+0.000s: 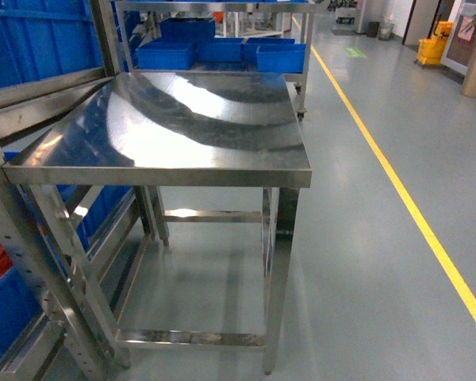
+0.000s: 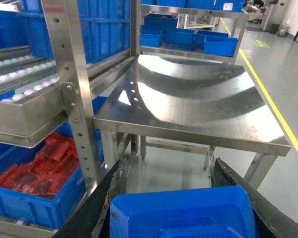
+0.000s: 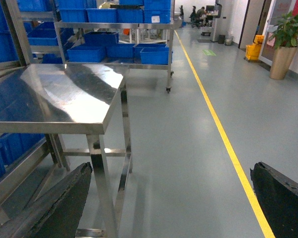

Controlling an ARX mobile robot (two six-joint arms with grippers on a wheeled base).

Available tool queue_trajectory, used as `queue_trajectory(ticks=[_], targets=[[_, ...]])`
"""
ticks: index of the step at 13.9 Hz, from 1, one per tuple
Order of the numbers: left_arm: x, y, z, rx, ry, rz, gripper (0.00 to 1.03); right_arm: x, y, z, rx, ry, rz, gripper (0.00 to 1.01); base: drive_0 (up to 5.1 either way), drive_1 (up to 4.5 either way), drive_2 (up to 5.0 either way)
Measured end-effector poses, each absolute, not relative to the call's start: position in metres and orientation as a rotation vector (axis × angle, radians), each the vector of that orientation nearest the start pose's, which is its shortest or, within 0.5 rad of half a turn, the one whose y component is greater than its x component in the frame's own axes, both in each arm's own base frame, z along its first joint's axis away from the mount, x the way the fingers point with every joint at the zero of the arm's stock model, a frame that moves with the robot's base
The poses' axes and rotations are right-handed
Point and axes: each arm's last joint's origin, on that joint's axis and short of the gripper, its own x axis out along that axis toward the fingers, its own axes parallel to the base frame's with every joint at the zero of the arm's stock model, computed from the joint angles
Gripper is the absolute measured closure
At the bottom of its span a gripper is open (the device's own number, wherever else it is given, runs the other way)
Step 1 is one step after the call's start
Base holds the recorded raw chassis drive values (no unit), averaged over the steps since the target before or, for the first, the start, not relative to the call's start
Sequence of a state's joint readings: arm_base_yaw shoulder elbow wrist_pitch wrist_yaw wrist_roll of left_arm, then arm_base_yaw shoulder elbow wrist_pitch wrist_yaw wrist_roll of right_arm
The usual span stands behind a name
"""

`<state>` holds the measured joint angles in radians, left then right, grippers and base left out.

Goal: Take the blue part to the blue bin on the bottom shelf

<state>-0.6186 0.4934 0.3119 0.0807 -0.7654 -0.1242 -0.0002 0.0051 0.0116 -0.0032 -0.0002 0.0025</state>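
Left claw (image 2: 181, 198) holds a bright-blue moulded plastic part (image 2: 184, 213) between its two dark fingers (image 2: 107, 198), as the left wrist view shows at the bottom of the picture; the part fills the gap between the pads and sits low and near the camera. Right claw (image 3: 171, 198) stands wide, its two black fingers (image 3: 64, 203) far apart with only grey floor (image 3: 188, 148) between them, holding nothing.

Beyond the held part stands the square stainless-steel bench (image 2: 198, 104), bare and shiny, with a perforated steel rack upright (image 2: 72, 84) just to its left. On the rack a steel level with rows of small white rollers (image 2: 20, 87) runs at upper left, and beneath it sits a blue plastic crate filled with red crinkly packets (image 2: 37, 173). That crate is not the target. The plain blue bin itself cannot be made out for certain in any view; in the head view, blue crate walls (image 1: 8, 309) show low at the left edge behind the rack frame.

By my judgement the pick is done: the part is in hand. What remains is the whole delivery, namely bringing the left arm round to the low rack level, finding the plain bin beside the packet crate, and letting the part go inside it.
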Motion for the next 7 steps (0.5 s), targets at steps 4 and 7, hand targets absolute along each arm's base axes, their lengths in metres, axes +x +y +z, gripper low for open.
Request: queue_trajectory(ticks=[4, 7], targets=[[0.115, -0.0574, 0.2351, -0.064, 0.063, 0.147, 0.6, 0.0973, -0.0001, 0.1666, 0.002, -0.002, -0.002, 0.03, -3.6, 1.98, 2.0], [0.1149, -0.0575, 0.2352, -0.065, 0.062, 0.147, 0.6, 0.0973, 0.0, 0.1666, 0.002, -0.001, -0.001, 0.03, -4.8, 2.63, 2.6]])
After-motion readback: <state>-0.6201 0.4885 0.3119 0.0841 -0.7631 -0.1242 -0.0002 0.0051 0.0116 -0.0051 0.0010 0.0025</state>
